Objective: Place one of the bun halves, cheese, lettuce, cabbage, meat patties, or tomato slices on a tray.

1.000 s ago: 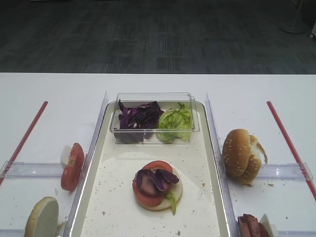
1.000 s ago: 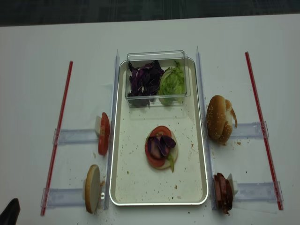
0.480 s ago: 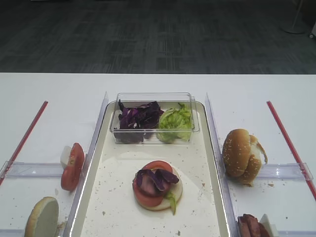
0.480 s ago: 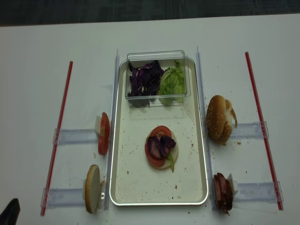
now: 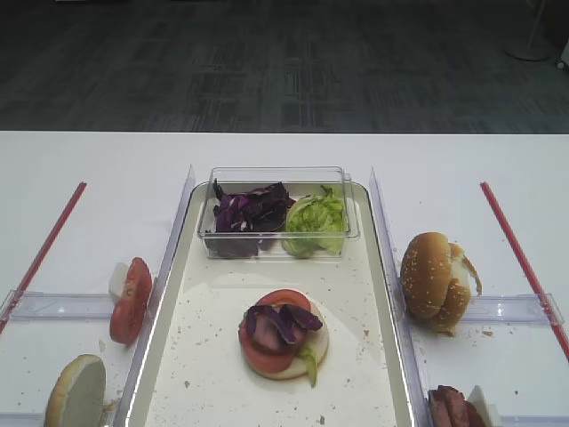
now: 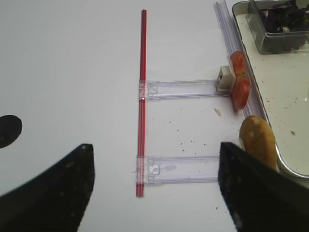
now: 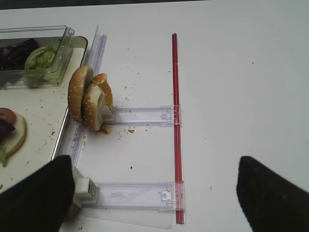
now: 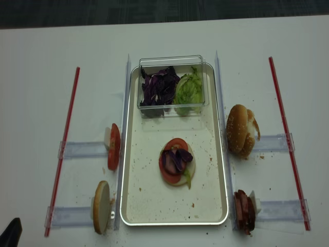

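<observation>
A: Where does it stand?

B: A pale bun base, red tomato slice [image 5: 267, 351] and purple cabbage shreds [image 5: 283, 320] sit stacked mid-way on the cream metal-rimmed tray [image 5: 222, 391]. Reddish-brown meat patties [image 8: 244, 210] wait upright on the tabletop, right of it.

A: Pincers?

B: The left pincer [image 6: 154, 193] gapes wide, empty; so does the right pincer [image 7: 154, 193].

A: Advice?

B: Probably grip one patty's edges, lay it centred. No writing visible.
</observation>
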You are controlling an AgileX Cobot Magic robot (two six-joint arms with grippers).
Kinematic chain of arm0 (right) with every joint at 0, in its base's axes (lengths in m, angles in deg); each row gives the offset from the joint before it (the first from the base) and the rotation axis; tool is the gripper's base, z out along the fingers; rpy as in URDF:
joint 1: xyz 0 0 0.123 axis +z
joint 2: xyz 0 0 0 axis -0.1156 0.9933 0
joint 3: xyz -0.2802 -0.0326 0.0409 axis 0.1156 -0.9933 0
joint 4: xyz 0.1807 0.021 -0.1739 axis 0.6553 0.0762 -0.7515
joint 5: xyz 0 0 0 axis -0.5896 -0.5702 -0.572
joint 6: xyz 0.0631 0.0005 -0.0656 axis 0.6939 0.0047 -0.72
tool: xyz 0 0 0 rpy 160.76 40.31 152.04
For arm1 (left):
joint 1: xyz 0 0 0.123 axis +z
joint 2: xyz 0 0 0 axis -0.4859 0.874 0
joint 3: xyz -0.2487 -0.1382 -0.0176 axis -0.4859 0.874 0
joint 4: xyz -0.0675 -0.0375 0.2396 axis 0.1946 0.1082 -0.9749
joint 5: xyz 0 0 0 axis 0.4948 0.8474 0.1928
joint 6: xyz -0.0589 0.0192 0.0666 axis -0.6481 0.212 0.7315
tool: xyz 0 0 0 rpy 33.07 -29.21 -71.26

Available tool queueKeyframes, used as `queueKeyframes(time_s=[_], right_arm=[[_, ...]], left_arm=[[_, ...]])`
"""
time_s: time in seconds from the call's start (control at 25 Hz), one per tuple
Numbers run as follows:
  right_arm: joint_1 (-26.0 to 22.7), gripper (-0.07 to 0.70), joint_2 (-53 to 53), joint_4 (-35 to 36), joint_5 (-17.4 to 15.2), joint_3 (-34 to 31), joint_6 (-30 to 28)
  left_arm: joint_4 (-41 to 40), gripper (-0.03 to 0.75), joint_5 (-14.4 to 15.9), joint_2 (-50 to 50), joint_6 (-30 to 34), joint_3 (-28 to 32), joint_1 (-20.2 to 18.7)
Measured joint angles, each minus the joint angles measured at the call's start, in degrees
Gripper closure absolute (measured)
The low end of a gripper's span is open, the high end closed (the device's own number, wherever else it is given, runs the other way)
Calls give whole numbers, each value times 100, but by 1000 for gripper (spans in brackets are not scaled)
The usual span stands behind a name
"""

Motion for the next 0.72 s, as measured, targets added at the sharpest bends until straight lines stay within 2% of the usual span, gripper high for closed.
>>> queueKeyframes(time_s=[0.72], right_arm=[[0, -60, 0, 0, 0, 0, 0]], left_arm=[[0, 223, 0, 0, 0, 0, 0]])
